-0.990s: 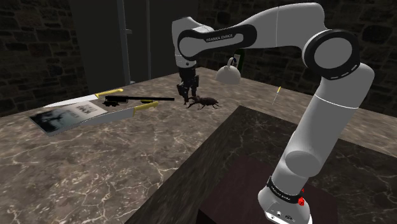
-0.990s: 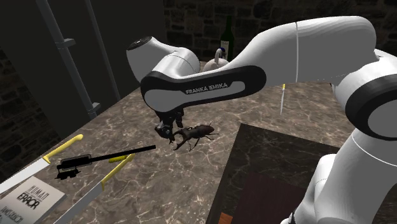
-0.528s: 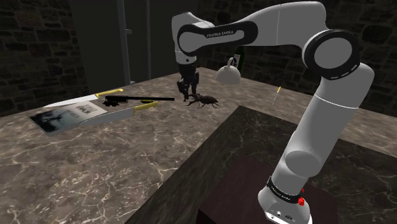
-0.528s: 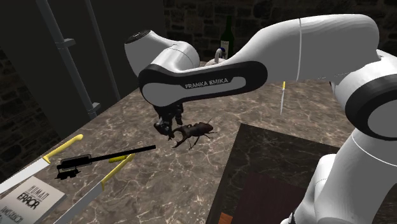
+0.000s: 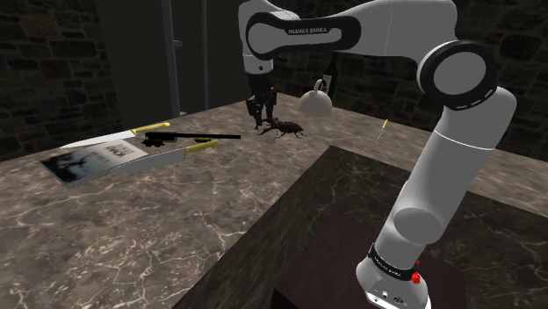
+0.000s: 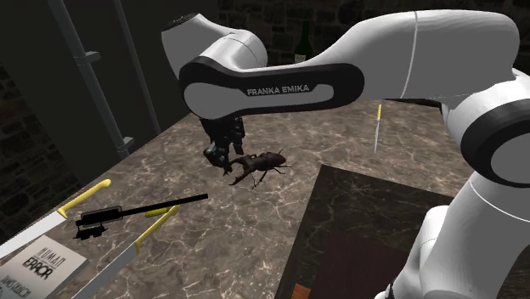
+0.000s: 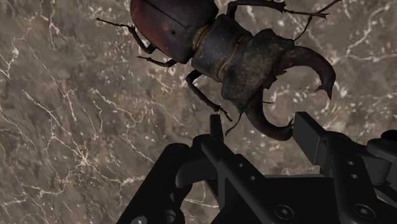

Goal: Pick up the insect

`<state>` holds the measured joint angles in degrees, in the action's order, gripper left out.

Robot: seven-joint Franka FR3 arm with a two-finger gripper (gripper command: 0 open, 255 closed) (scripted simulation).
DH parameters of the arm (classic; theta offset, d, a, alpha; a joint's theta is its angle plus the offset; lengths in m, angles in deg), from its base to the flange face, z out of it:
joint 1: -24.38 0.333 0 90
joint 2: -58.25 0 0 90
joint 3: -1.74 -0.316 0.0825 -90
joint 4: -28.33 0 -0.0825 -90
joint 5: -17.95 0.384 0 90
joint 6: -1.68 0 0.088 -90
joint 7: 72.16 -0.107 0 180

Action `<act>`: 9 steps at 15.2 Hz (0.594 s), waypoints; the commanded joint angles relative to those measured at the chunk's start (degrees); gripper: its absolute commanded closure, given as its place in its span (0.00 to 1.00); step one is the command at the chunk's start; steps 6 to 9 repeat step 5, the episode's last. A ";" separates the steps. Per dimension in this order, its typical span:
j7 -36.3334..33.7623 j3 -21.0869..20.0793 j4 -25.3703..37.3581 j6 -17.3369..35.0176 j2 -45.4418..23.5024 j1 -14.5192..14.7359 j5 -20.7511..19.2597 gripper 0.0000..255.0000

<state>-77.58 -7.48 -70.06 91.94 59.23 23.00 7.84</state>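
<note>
A dark brown stag beetle (image 5: 286, 129) (image 6: 260, 163) hangs just above the marble counter (image 5: 132, 228), level and held by its head end. My black gripper (image 5: 262, 118) (image 6: 222, 156) points down at the beetle's horned end. In the wrist view the gripper (image 7: 261, 130) is shut on one curved mandible of the beetle (image 7: 210, 38), whose glossy body stretches away from the fingers (image 7: 310, 137). The counter's veined surface lies under it.
A white cup (image 5: 314, 101) and a dark bottle (image 6: 303, 42) stand behind the beetle. A yellow-handled knife (image 5: 383, 132) (image 6: 377, 127) lies near the dark stand block (image 5: 351, 228). A book (image 5: 92, 159), a black tool (image 6: 127, 212) and yellow-tipped blades (image 5: 200, 147) lie at the shoulder view's left.
The gripper has risen, and the beetle has come up off the counter with it. Everything else on the counter stays where it was.
</note>
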 commanded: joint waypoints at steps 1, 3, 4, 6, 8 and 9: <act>0.04 -0.13 1.90 -1.69 -0.24 0.12 -0.01 1.00; 0.25 -0.16 3.74 -3.27 -0.49 0.15 -0.05 1.00; 0.27 -0.17 3.86 -3.39 -0.49 0.16 -0.05 1.00; 0.27 -0.17 3.88 -3.39 -0.50 0.16 -0.05 1.00; 0.27 -0.17 3.88 -3.39 -0.50 0.16 -0.05 1.00; 0.27 -0.17 3.88 -3.39 -0.50 0.16 -0.05 1.00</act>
